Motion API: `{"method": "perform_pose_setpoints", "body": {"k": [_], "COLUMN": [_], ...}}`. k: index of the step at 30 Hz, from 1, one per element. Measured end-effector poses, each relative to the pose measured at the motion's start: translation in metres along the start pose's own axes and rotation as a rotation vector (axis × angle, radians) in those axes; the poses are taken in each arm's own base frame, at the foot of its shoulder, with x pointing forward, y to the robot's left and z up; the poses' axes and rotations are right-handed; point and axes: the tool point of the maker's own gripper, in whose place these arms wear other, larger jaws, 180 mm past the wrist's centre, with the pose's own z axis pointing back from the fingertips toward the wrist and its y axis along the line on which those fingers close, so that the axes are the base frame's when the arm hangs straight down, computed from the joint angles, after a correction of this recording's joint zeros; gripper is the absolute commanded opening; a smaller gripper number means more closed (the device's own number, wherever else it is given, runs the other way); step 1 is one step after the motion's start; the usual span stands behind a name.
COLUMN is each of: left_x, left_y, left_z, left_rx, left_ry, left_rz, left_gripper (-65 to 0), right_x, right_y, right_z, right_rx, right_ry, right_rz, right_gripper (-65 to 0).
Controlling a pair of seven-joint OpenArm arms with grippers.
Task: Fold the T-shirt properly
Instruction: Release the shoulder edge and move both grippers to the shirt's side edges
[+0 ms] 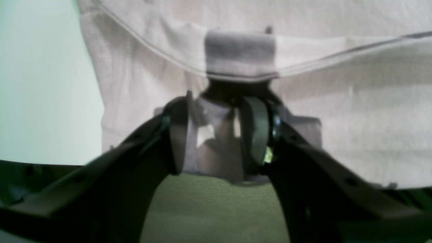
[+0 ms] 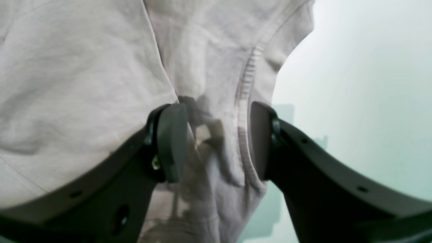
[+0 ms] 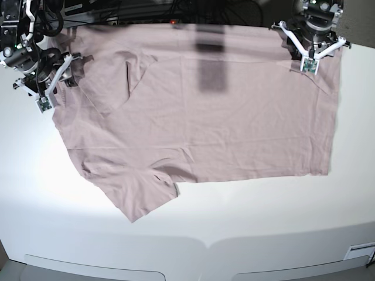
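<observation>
The dusty-pink T-shirt (image 3: 205, 129) lies spread flat on the white table, one sleeve (image 3: 143, 199) pointing to the front left and the other folded in at the back left. My left gripper (image 3: 309, 55) stands at the shirt's back right corner. In the left wrist view the left gripper (image 1: 217, 104) is open, with the T-shirt (image 1: 354, 118) edge lying below its pads. My right gripper (image 3: 50, 88) is at the back left edge. In the right wrist view the right gripper (image 2: 216, 108) is open astride a stitched seam of the T-shirt (image 2: 67, 84).
The white table (image 3: 263, 228) shows bare surface in front of and beside the shirt. Dark cables and equipment (image 3: 146, 12) run along the table's back edge, just behind the shirt and both arms.
</observation>
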Motion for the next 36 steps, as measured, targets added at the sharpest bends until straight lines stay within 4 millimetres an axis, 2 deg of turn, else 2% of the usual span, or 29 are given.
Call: {"method": "perform_pose_setpoints", "body": {"k": [8,13,22,25,33,36], "left_x": [0.004,0.014,0.037,0.045,0.113,0.145], "left_y": [0.0,0.002,0.011,0.015,0.039,0.039], "left_z": [0.005,0.011,0.009,0.009,0.017,0.016], "left_rx": [-0.001,0.011,0.032,0.045,0.106,0.072], "left_ry": [0.004,-0.022,-0.057,-0.066,-0.182,-0.274], "left_rz": [0.002,-0.028,-0.019,-0.022,-0.01,0.003], "left_gripper": [-39.9,-39.9,-39.9,-39.9,-39.9,-39.9], "right_x": [0.004,0.005,0.03,0.045,0.08,0.098], "right_y": [0.002,0.002,-0.007,-0.003,-0.007,-0.004], "right_z": [0.0,0.0,-0.001,0.002,0.004,0.004], "right_rx": [0.015,0.014,-0.006,0.018,0.044,0.06], "right_ry": [-0.016,-0.019,-0.074,-0.115,-0.164,-0.205], "right_rz": [-0.015,-0.015,-0.015,-0.032,-0.057,-0.051], "right_gripper": [-34.9,-34.9,-34.9,-34.9,-34.9,-34.9]}}
